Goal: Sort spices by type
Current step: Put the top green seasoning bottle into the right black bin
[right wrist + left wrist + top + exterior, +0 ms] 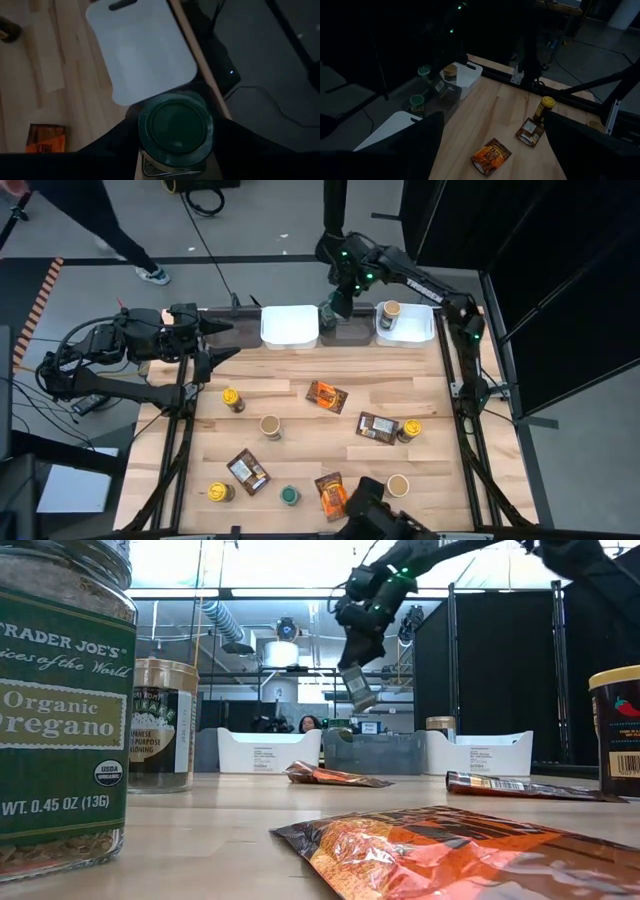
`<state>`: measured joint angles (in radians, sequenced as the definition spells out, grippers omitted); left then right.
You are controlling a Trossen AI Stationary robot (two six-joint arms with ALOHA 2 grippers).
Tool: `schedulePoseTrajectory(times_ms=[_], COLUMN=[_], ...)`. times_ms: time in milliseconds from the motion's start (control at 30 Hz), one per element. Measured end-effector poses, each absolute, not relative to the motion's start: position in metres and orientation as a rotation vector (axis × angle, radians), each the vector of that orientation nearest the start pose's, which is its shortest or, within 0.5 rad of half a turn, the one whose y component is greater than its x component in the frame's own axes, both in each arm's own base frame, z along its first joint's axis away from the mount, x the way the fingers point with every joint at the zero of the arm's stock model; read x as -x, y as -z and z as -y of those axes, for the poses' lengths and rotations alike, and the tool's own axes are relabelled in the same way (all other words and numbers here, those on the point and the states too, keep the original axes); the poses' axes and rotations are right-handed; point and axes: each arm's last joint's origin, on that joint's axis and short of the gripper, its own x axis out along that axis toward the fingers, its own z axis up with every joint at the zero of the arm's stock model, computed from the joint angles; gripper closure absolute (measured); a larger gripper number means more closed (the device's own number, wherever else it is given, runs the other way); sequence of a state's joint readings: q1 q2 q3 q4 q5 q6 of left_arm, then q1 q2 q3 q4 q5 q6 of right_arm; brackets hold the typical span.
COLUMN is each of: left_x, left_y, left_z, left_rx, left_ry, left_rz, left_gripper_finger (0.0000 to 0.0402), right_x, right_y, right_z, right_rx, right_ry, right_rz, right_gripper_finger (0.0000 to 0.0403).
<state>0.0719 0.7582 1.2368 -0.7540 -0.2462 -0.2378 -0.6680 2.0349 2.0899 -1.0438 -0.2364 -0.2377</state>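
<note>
right hand (pixel 330 308) closed on green-lidded jar (pixel 175 127), above the dark bin (pixel 345 330)

jar hangs upright, lid toward the wrist; bin lies straight below. left hand (pixel 222 340) waits open at the table's left edge.

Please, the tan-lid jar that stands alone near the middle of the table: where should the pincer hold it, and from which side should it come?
Probably from straight above. The tan-lid jar stands upright and apart from its neighbours, so the fingers can close across its round body just under the lid. The left pincer, open at the table's far left edge, looks nearer; the right pincer holds a green-lid jar over the dark bin.
</note>
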Motion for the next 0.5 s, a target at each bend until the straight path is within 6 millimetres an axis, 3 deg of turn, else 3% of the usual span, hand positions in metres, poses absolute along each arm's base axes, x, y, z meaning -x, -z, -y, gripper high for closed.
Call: schedulePoseTrajectory(times_ms=[200, 500], left_x=[-0.109, -0.111], left_y=[-0.425, -0.425], left_z=[-0.016, -0.016], left_rx=[0.206, 0.204], left_ry=[-0.382, -0.396], left_rz=[-0.231, -0.232], left_gripper_finger=[0.0053, 0.0053], right_x=[-0.316, -0.297], right_y=[-0.334, -0.285], right_z=[0.255, 0.235], right_rx=[-0.204, -0.279], right_ry=[0.417, 0.688], right_rz=[-0.753, -0.557], right_gripper_finger=[0.0191, 0.0191])
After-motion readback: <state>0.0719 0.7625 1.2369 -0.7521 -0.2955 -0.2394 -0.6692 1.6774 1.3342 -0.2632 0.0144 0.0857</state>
